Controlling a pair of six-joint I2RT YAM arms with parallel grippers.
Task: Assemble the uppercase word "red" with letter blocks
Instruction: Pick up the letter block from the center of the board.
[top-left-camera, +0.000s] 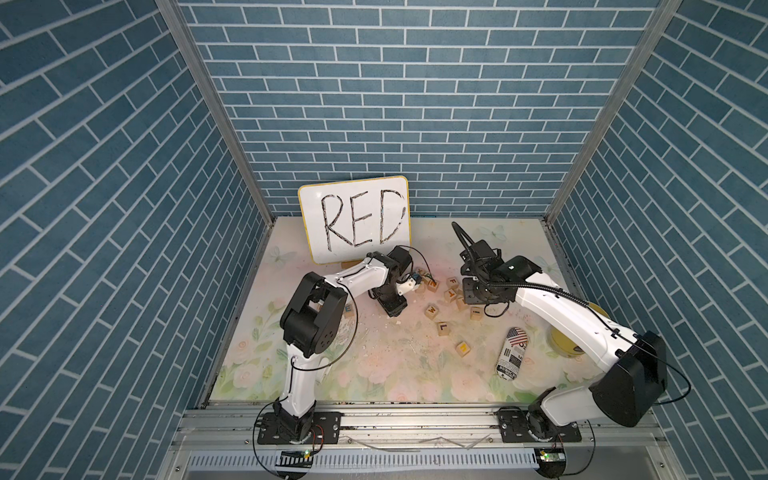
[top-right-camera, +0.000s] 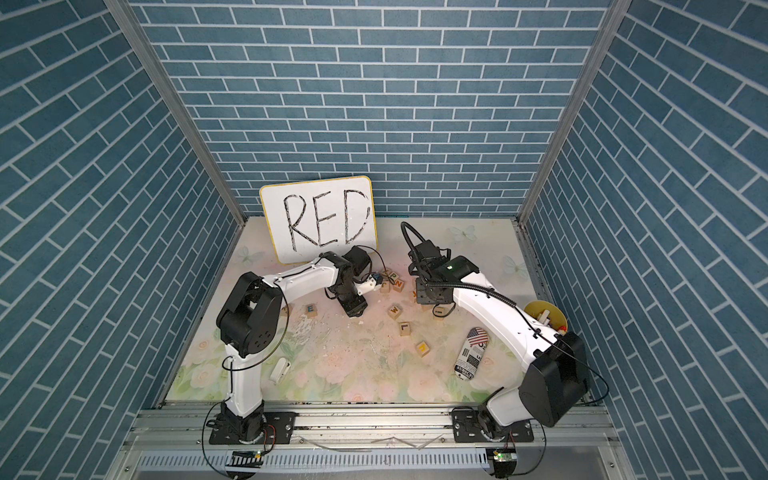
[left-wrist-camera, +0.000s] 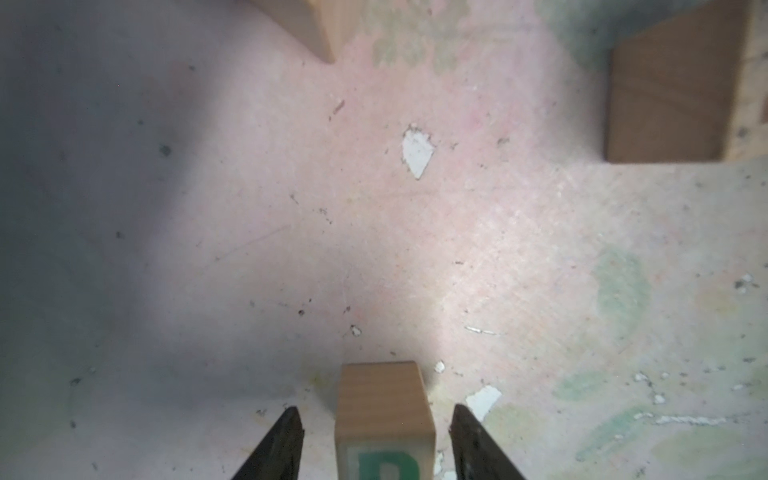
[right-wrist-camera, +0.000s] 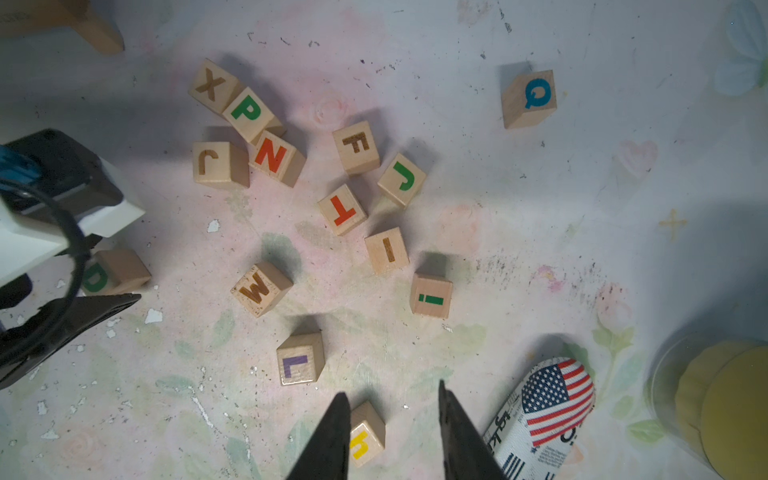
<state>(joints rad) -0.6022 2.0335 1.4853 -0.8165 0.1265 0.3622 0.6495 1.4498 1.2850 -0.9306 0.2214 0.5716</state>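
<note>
On a flowered counter (top-left-camera: 374, 374) inside a booth with blue brick-pattern walls, two white robot arms reach over a scatter of small wooden cubes (right-wrist-camera: 343, 210), each marked with one coloured capital letter. A whiteboard (top-left-camera: 353, 220) with RED handwritten in black leans at the back.

The left arm (top-left-camera: 357, 274) points its jaws down at the counter. The left jaws are open around the D block (left-wrist-camera: 384, 419), a light-wood cube with a green D on its top face. In the wrist view its black fingers (left-wrist-camera: 276, 444) stand one on each side of the cube, with a clear gap on both sides, so neither touches it. The D block sits flat on the counter, just beside the main cluster of cubes.

The E block (top-right-camera: 310, 308), green letter up, sits near another cube on the counter, well apart from the cluster and near the left arm's elbow.

The right arm (top-left-camera: 557, 307) holds its jaws above the counter on the far side of the cluster. The right jaws are slightly parted, and their fingers (right-wrist-camera: 457, 436) have nothing between them. Seen past them on the counter are a cube with a yellow letter (right-wrist-camera: 365, 434), an L cube (right-wrist-camera: 300, 359) and a W cube (right-wrist-camera: 262, 289). Farther off, the X, P and N cubes (right-wrist-camera: 247, 112) touch in a row. A can (right-wrist-camera: 544, 399) printed with an American flag lies on its side near the right arm, with a yellow cup (right-wrist-camera: 715, 399) beside it.
</note>
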